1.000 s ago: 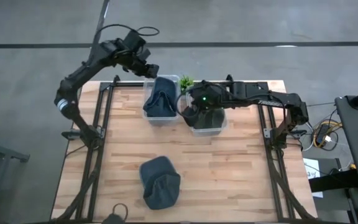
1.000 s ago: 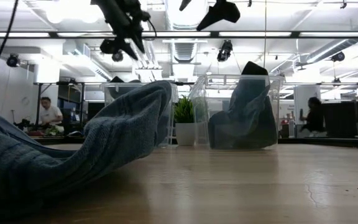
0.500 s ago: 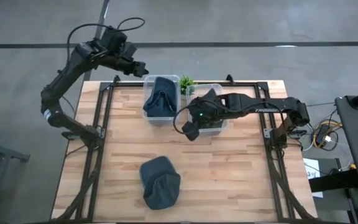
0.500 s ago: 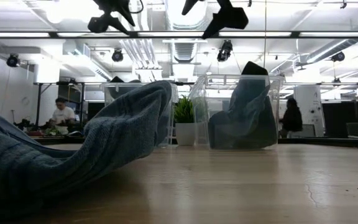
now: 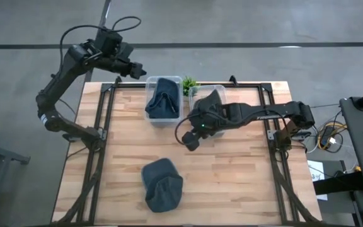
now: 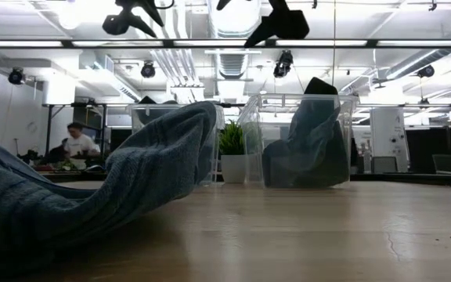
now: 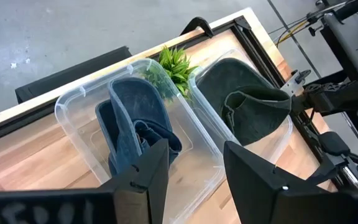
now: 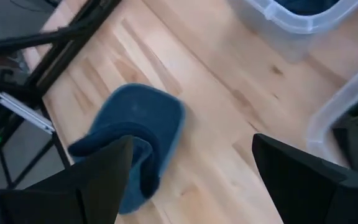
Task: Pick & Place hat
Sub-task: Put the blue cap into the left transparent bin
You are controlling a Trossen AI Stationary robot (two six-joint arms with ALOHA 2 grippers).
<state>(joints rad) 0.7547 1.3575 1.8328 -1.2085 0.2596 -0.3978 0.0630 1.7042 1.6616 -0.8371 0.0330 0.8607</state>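
A blue hat [image 5: 162, 184] lies flat on the wooden table near its near edge; it also shows as the blue hat [image 8: 129, 143] in the right wrist view and fills the low view's left foreground [image 6: 92, 196]. A second blue hat [image 5: 162, 104] sits in the left clear bin [image 5: 150, 113]. A dark hat [image 5: 212, 99] stands in the right clear bin [image 5: 222, 129]. My right gripper [image 5: 190, 140] is open and hovers above the table, between the bins and the loose hat. My left gripper [image 5: 134, 66] is open, high beyond the table's far left corner.
A small green plant [image 5: 189, 83] stands between the two bins at the far edge. Black frame rails [image 5: 99, 139] run along the table's left and right sides. Bare wood lies around the loose hat. People and desks show in the room behind the table.
My right gripper has moved from above the right bin toward the table's near edge and a little left, toward the loose blue hat. My left arm has drawn back toward the far left, away from the left bin. The hats have stayed put.
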